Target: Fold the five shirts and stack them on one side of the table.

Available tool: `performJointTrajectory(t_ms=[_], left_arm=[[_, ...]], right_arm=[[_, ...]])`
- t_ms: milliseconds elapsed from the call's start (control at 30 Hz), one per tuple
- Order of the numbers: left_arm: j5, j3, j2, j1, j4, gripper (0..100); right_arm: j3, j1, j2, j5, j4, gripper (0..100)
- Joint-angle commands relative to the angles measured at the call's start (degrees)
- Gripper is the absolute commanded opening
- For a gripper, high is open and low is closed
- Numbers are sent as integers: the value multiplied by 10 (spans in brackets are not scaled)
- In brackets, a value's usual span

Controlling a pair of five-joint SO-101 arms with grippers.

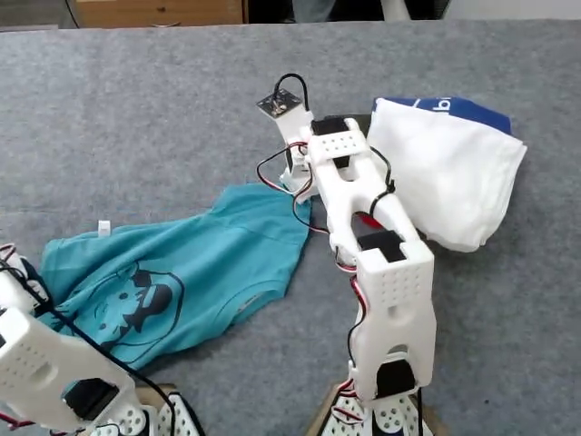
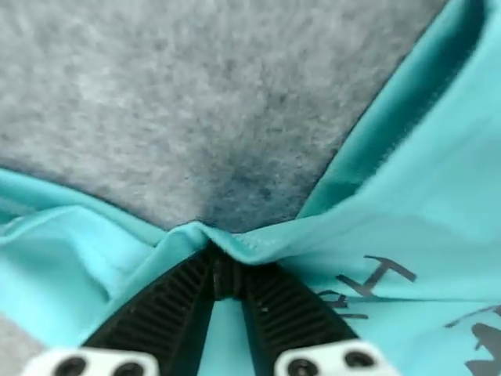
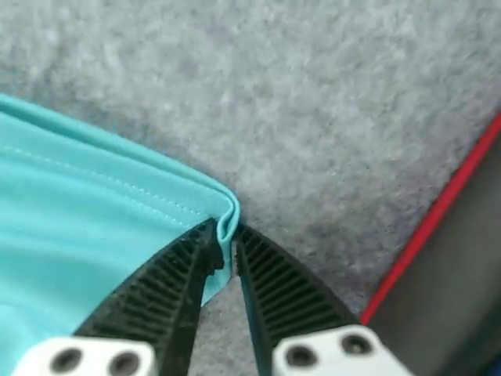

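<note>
At near edge, left gripper (image 2: 225, 270) pinches teal shirt (image 1: 182, 272) fold; right gripper (image 3: 227, 244) clamps hem corner. White stack (image 1: 449, 173) near, apart; open table (image 1: 136, 109) beyond shirt.

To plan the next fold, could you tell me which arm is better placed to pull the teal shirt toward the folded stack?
Right, probably: its jaws are shut on the shirt corner nearest the stack, while the left jaws hold the far edge.
</note>
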Motion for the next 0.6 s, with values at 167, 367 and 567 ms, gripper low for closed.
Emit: performJointTrajectory(t_ms=[167, 367, 567], left_arm=[[2, -232, -26, 4, 156, 132], [5, -362, -26, 18, 207, 134], [24, -386, -9, 135, 179, 137]], right_arm=[[3, -4, -7, 2, -4, 12], [2, -3, -7, 2, -4, 12], [5, -2, -7, 2, -11, 12]])
